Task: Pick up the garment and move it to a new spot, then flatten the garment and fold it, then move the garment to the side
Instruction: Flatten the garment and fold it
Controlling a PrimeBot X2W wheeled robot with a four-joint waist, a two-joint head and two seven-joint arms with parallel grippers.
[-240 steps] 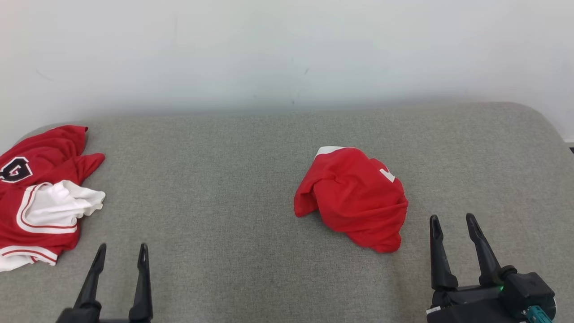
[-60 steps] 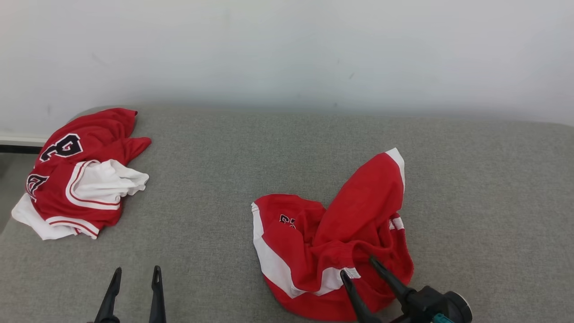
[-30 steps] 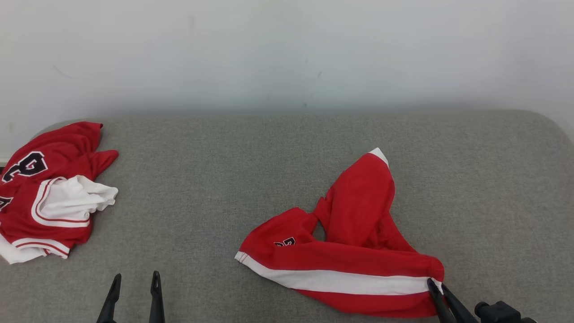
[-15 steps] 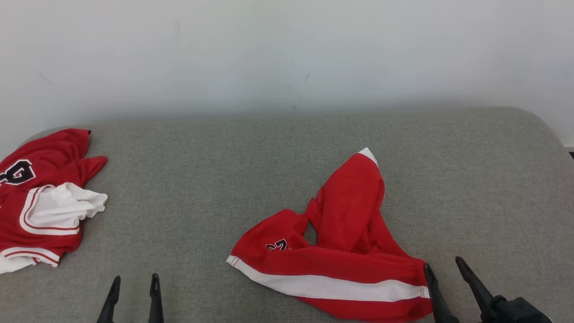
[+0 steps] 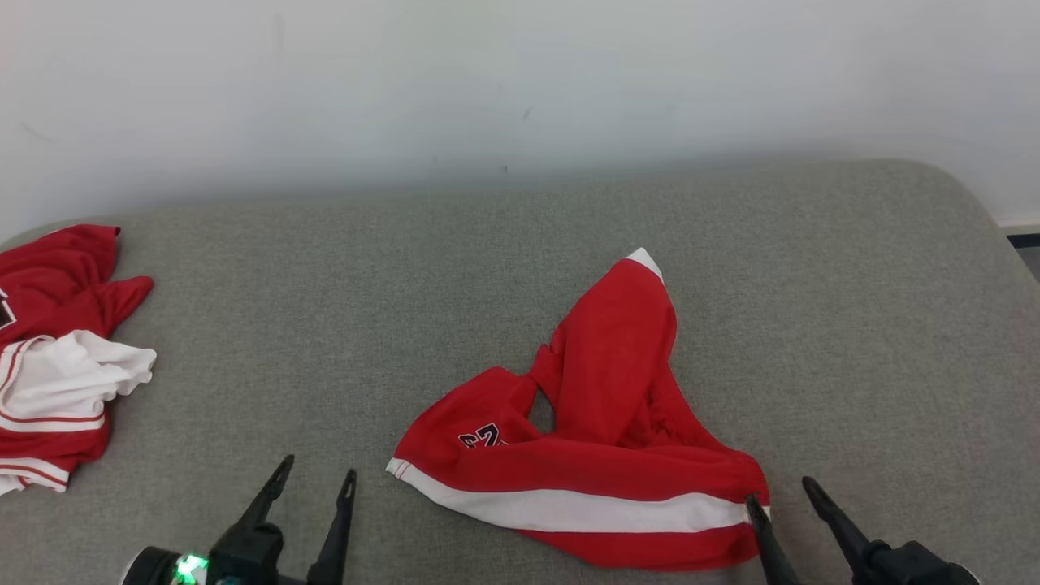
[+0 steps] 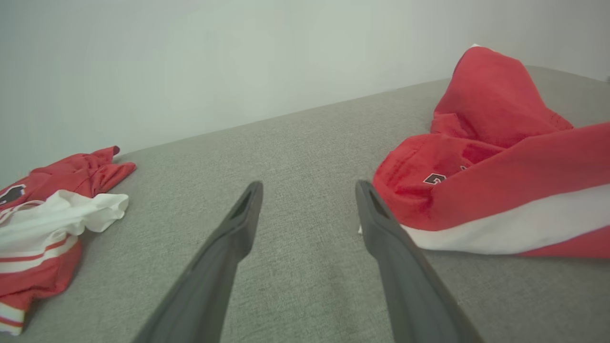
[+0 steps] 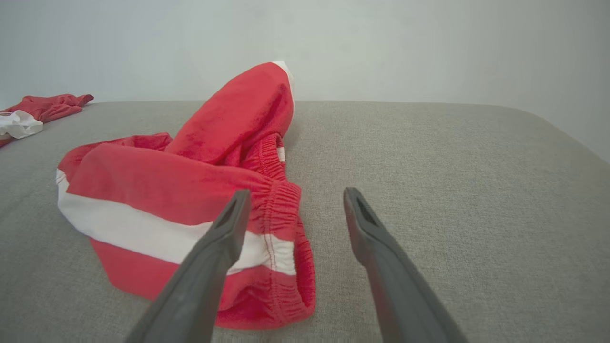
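Right hand [image 5: 778, 491] spread beside the red shorts [image 5: 609, 382] — their printed number [image 5: 479, 439] half hidden.

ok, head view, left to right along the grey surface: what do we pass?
red and white jersey pile → left gripper → red shorts → right gripper

Looks like a bare lab-style room: a grey fabric-covered surface [image 5: 341, 309] set against a plain white wall [image 5: 520, 81].
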